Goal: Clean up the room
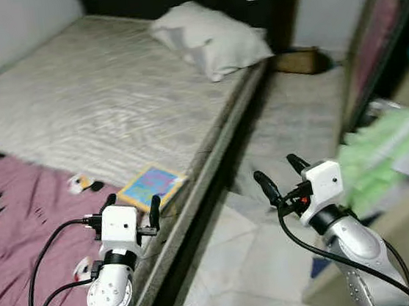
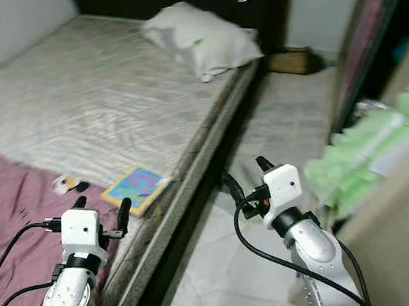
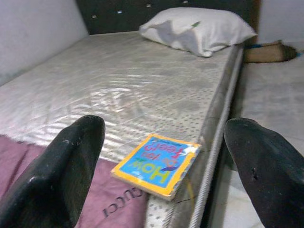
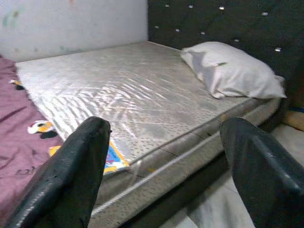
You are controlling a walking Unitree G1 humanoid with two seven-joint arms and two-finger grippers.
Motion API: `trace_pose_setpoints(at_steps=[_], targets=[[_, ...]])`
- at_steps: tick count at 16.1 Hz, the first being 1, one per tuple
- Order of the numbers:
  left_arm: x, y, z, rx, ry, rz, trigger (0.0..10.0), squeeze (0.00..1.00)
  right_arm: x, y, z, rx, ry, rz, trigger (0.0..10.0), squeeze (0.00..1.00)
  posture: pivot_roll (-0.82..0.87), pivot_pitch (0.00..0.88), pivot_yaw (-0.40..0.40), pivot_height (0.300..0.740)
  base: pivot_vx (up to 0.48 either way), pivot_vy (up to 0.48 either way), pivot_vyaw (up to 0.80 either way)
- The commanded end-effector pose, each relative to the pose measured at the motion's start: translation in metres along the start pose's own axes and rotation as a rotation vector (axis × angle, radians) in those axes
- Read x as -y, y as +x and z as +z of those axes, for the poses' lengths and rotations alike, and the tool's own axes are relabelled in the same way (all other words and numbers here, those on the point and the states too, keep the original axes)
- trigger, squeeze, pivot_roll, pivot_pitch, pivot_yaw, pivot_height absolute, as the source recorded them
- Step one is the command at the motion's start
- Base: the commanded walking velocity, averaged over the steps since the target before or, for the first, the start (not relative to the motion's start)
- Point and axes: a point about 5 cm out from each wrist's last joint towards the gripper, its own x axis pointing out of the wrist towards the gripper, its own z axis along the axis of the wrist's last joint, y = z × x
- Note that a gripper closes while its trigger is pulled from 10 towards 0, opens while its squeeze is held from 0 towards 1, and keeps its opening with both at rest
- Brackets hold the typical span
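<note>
Purple blanket: a purple fabric blanket with small cartoon figures (image 1: 27,217) covers the mattress left of the book; the book's near-left edge rests on it.
Left gripper: the left gripper (image 1: 131,206) hovers just short of the book, its two black fingers (image 3: 57,175) spread wide with nothing between them.
Book: a flat, square picture book with a yellow border and blue cover (image 1: 151,186) lies on the bare grey mattress (image 1: 102,98), close to the bed's right-hand edge; in the left wrist view it sits directly ahead, centred between the fingers.
Book's lie: flat, cover up, corners turned diagonally to the mattress edge; no clear long axis.
Right gripper: the right gripper (image 1: 281,179) hangs over the floor, right of the book and across the mattress edge, fingers likewise wide and empty.
Nearer arm: the left, by my judgement.
White pillow: a white crumpled pillow (image 1: 210,38) lies far beyond the book, by the headboard.
</note>
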Motion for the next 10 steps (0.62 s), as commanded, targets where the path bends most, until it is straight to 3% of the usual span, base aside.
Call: trace_pose_setpoints(at_steps=[1, 3, 6, 10], targets=[[-0.0008, 0.0005, -0.0021, -0.009, 0.000, 0.006, 10.0, 0.00, 0.0003, 0.0008, 0.0003, 0.002, 0.000, 0.009, 0.0, 0.00, -0.07, 0.040, 0.034, 0.740, 0.000, 0.000, 0.73], [-0.0010, 0.0024, -0.0014, -0.005, 0.002, 0.009, 10.0, 0.00, -0.0017, 0.0029, 0.0005, 0.000, -0.010, 0.026, 10.0, 0.00, -0.07, 0.040, 0.034, 0.740, 0.000, 0.000, 0.67], [-0.0053, 0.0075, 0.0045, 0.015, 0.003, 0.041, 10.0, 0.00, -0.0020, 0.0065, 0.0030, 0.012, -0.021, 0.032, 10.0, 0.00, -0.05, 0.060, 0.025, 0.740, 0.000, 0.000, 0.77], [-0.0003, 0.0024, 0.0021, 0.006, -0.008, 0.048, 10.0, 0.00, -0.0029, 0.0037, -0.0001, -0.003, -0.027, 0.031, 10.0, 0.00, -0.06, 0.061, 0.019, 0.740, 0.000, 0.000, 0.77]])
